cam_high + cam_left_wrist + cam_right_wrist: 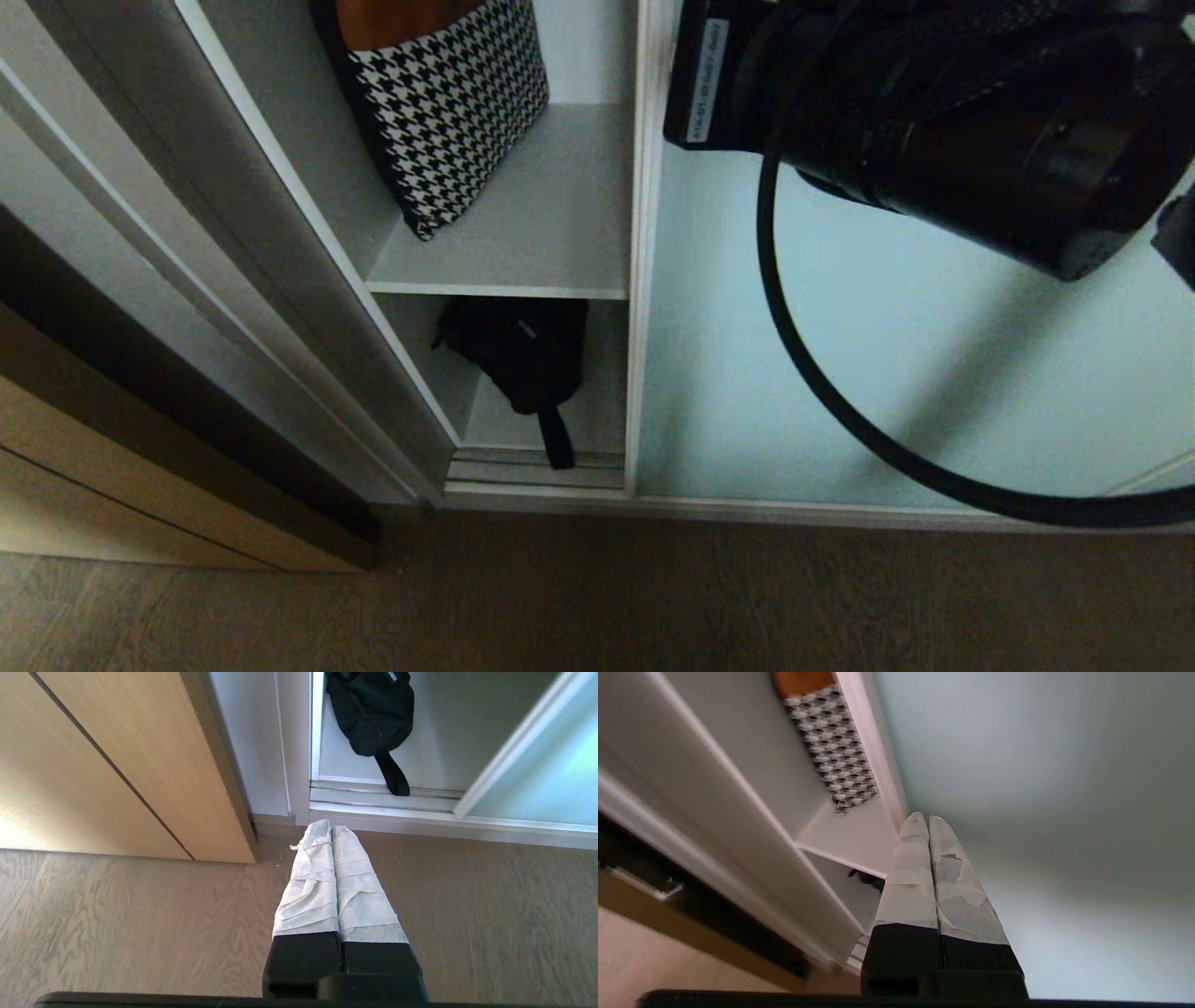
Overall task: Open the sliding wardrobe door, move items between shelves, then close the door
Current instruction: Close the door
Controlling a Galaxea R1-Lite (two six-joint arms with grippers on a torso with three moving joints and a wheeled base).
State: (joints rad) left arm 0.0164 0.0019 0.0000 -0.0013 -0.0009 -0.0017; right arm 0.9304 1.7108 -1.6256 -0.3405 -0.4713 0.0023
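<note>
Wardrobe partly opened above a wooden floor (140,924)

The sliding wardrobe door (887,355) is seen at right; the houndstooth piece (448,103) on the upper shelf (532,233), the black bundle (523,359) below. The right tool (922,821), pressed together, is held near the door's edge; the left tool (327,828), pressed together, is pointed at the floor.

We see the frosted aqua sliding door (887,373) partly open, houndstooth piece (448,112) on the upper shelf (541,233), black bundle (523,359) below.
</note>
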